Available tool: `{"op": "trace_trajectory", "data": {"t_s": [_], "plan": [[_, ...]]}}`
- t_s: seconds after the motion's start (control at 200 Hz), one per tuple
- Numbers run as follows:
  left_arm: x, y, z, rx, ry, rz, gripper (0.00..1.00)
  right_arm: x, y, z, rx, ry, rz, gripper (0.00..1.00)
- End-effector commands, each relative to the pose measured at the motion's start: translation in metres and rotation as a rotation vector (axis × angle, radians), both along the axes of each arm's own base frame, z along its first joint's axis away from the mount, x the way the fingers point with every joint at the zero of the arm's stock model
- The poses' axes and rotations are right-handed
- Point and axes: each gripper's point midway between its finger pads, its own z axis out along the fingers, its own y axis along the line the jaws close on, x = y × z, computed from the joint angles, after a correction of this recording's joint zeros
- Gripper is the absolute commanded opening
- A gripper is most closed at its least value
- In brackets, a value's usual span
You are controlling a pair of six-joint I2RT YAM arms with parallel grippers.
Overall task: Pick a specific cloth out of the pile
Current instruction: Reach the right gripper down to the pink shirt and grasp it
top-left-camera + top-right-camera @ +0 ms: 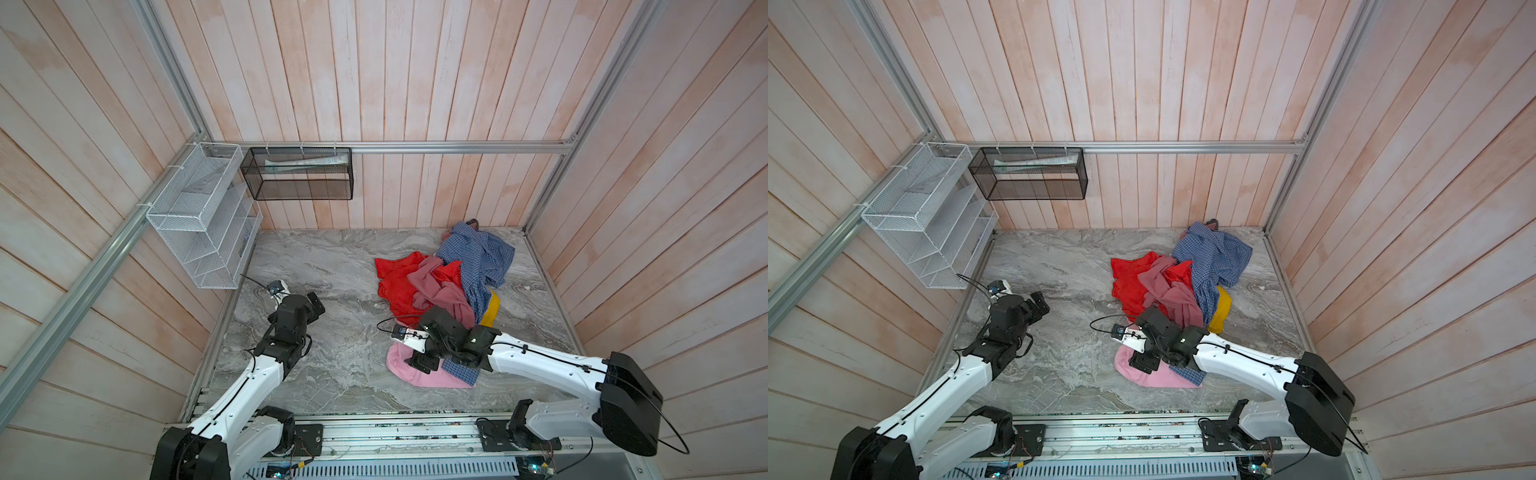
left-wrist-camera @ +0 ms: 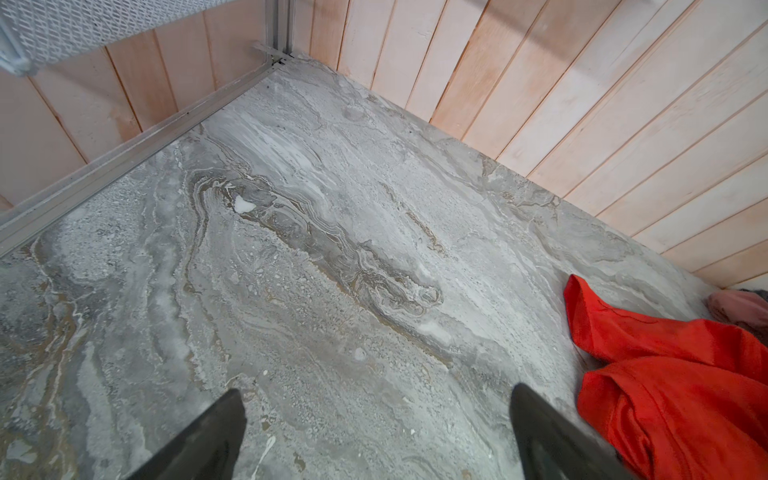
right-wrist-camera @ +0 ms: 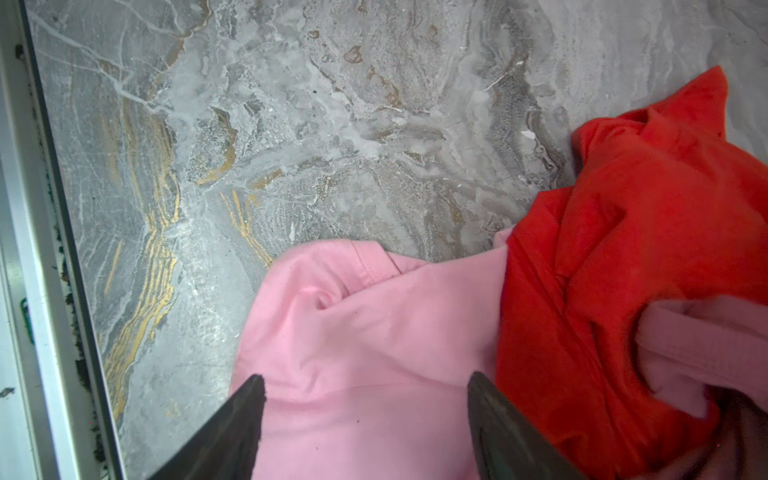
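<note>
Right gripper (image 3: 365,380) hangs right over the pink cloth (image 3: 374,332), jaws parted with fabric between them but nothing pinched yet, way nearer than the wide-open left gripper (image 2: 376,395).

Noted: cloth (image 1: 417,376) plain light pink; pile (image 1: 440,286) comprising bright red garment (image 1: 395,284), dusty mauve-pink garment (image 1: 448,296), blue-and-white checked shirt (image 1: 478,253), yellow fabric (image 1: 490,312); surface (image 1: 332,291) grey-veined marble pattern.

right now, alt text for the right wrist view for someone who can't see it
The right gripper, its dark jaws apart, is poised over a plain light pink soft cloth lying on the grey marbled tabletop. A crumpled bright red garment lies against the cloth, with a dusty mauve-pink garment on top of it.
</note>
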Motion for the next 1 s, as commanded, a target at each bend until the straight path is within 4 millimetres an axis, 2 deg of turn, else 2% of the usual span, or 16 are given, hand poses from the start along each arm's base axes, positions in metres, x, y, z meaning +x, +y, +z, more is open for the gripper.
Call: {"op": "trace_trajectory", "data": {"t_s": [0.0, 0.23, 0.445, 0.575, 0.855, 0.995], "plan": [[0.0, 0.001, 0.008, 0.005, -0.021, 0.01, 1.0, -0.003, 0.014, 0.005, -0.011, -0.005, 0.097, 0.77], [0.004, -0.002, 0.015, 0.022, -0.027, -0.007, 1.0, 0.006, 0.017, -0.012, -0.113, 0.015, 0.106, 0.73], [0.01, -0.007, 0.016, 0.032, -0.029, -0.04, 1.0, 0.002, 0.012, -0.03, -0.174, 0.043, 0.108, 0.72], [0.011, -0.007, 0.018, 0.045, -0.033, -0.039, 1.0, 0.003, 0.008, -0.043, -0.224, 0.062, 0.101, 0.72], [0.01, -0.005, 0.019, 0.048, -0.04, -0.028, 1.0, 0.01, 0.016, -0.063, -0.307, 0.118, 0.088, 0.69], [0.009, -0.003, 0.019, 0.054, -0.044, -0.021, 1.0, 0.01, 0.012, -0.077, -0.369, 0.151, 0.085, 0.67]]}}
